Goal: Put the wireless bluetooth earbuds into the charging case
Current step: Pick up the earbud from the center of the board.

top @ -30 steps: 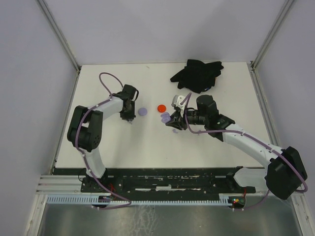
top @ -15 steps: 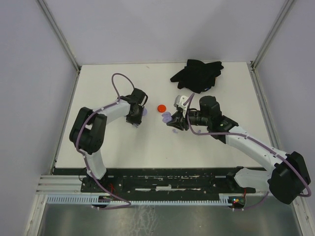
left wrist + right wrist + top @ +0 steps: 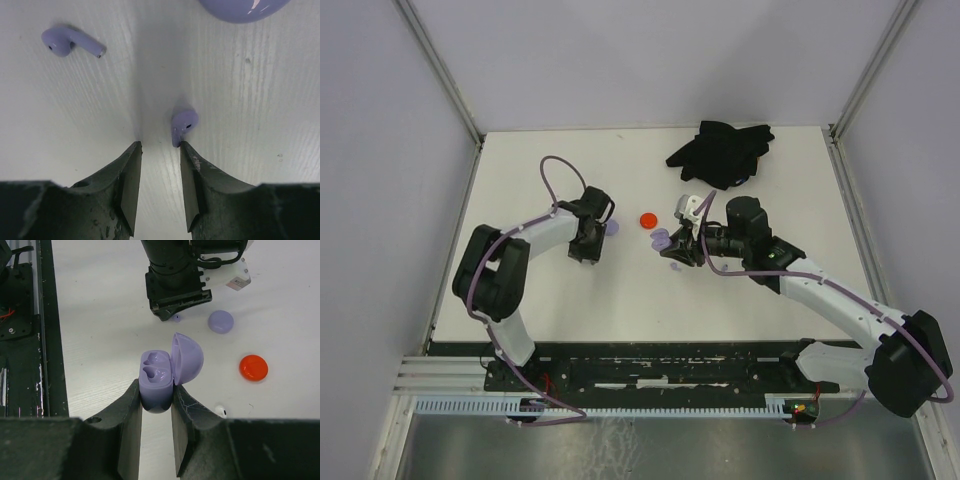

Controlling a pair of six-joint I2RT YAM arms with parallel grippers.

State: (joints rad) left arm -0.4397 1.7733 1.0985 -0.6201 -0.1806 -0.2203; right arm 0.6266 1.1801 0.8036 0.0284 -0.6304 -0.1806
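Note:
My right gripper (image 3: 156, 387) is shut on the base of the open lavender charging case (image 3: 156, 371). Its lid (image 3: 188, 358) is tipped back and both sockets are empty. In the top view the case (image 3: 659, 239) is at mid-table in my right gripper (image 3: 672, 250). My left gripper (image 3: 160, 146) is open and empty, low over the table. One lavender earbud (image 3: 183, 122) lies just ahead of its right fingertip (image 3: 186, 150). A second lavender earbud (image 3: 69, 42) lies further off to the left. A white earbud (image 3: 220, 411) lies beside my right finger.
A round lavender disc (image 3: 611, 228) lies just past my left gripper (image 3: 585, 246), and a red disc (image 3: 646, 219) lies between the arms. A black cloth (image 3: 720, 150) is heaped at the back right. The table's near edge carries a black rail (image 3: 27, 315).
My left gripper swung right toward the lavender disc, then drew back a little toward me. My right gripper kept hold of the open case and barely moved.

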